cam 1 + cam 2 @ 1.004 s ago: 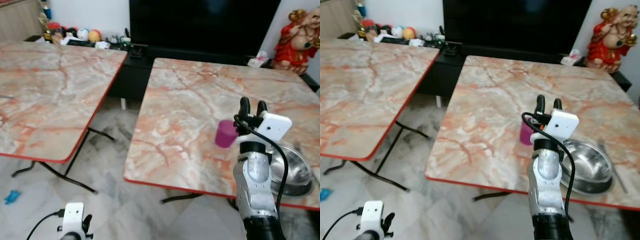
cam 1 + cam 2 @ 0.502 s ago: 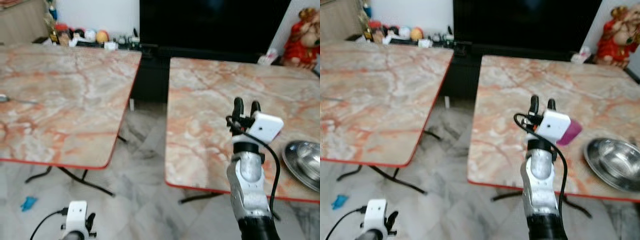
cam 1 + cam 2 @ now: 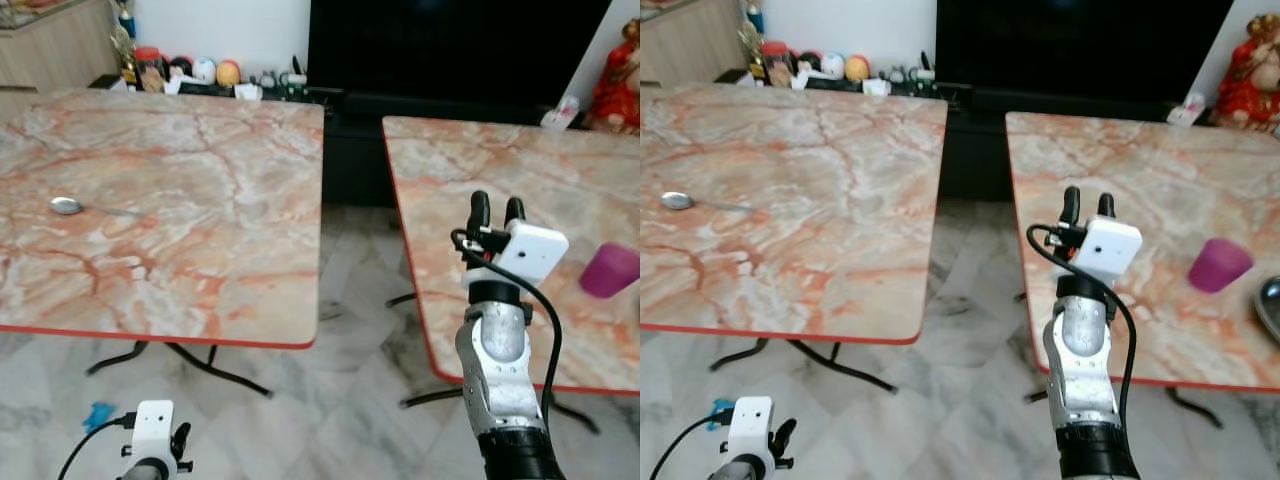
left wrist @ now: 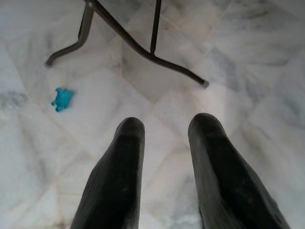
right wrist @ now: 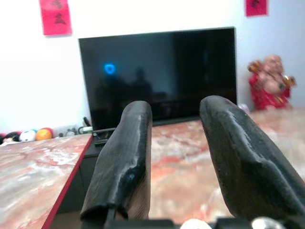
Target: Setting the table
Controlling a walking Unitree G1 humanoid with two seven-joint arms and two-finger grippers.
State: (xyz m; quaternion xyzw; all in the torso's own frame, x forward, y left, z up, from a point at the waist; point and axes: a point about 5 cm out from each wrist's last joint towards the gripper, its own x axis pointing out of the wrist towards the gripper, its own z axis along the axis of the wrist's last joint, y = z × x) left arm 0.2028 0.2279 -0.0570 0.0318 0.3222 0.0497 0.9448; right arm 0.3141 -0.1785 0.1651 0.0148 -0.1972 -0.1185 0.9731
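Left wrist view looks slantwise down and forward past the left gripper (image 4: 162,143), which hangs well above the floor with its two black fingers (image 4: 116,176) parted and nothing between them; beyond the fingertips lie pale marble floor tiles (image 4: 228,62), the dark metal table legs (image 4: 143,45), and a small blue scrap (image 4: 62,98) off to one side. From the head views, the right gripper (image 3: 493,208) is held out in front of the robot, its fingers pointing forward and slightly up, spread apart and empty, with a white camera block (image 3: 530,250) on the wrist just below them. Just behind and to the right of that gripper stands the right table (image 3: 520,180), marble-patterned in pink and cream with a red edge. A purple cup (image 3: 610,269) sits upright on it, to the right of the raised gripper and near the table's front edge; whether it holds anything cannot be told. At the far right edge of the right eye view, a sliver of a metal bowl (image 3: 1272,308) shows beside the cup. Well to the left of the gripper, across a gap of floor, is the left table (image 3: 200,180) of the same pattern, with a metal spoon (image 3: 66,206) lying on it. Farthest away, a large dark television (image 3: 450,45) stands against the wall, with a row of small ornaments (image 3: 190,72) to its left and a red figurine (image 3: 618,80) to its right.
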